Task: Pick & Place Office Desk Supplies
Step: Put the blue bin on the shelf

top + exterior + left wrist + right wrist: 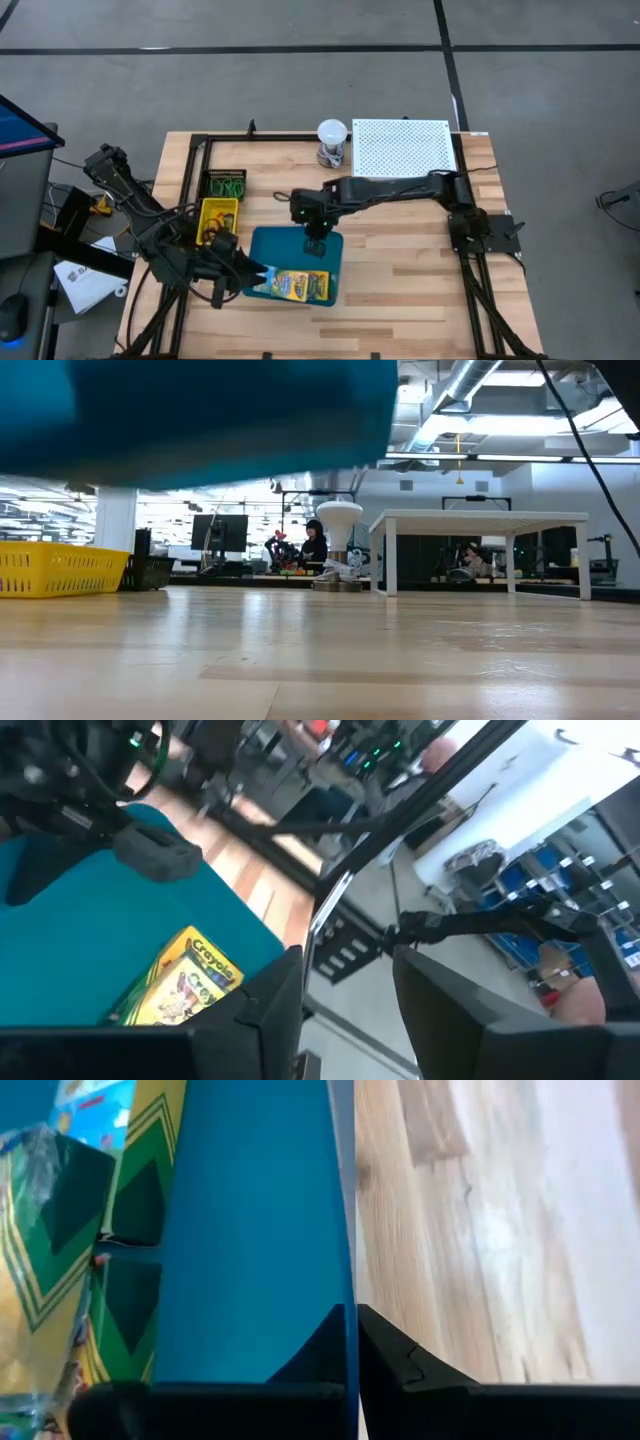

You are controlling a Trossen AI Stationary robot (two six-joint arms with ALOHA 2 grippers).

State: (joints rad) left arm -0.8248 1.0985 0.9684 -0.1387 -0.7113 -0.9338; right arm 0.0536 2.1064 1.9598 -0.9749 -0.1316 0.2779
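The blue tray [295, 255] carries flat green-yellow printed packets [292, 286]. In the low view its underside [200, 410] hangs well above the wood. My left gripper [250, 272] is at the tray's left rim. My right gripper [316, 240] is shut on the tray's far rim. The yellow bin [218, 218], with loops inside, stands on the table left of the tray. The black mesh basket [226, 184], holding green loops, stands just beyond it. My left gripper meets the tray's left rim [300, 955] level, from the table's left side, with one finger [265, 1010] over the inside. The rim runs in beside that finger; the exact place of contact is hidden by it. The tray is lifted clear. My right gripper pinches the tray's far wall [345, 1295] between its two fingers, one inside the tray and one outside. The fingers come from above, pointing down, across the rim. The tray is lifted clear of the table, with the packets [60, 1270] lying inside.
A white ball-topped object [332, 140] and a white perforated stand [400, 148] are at the table's far edge. Bare wood lies right of the tray [410, 270]. People and desks show in the room beyond, in the low view.
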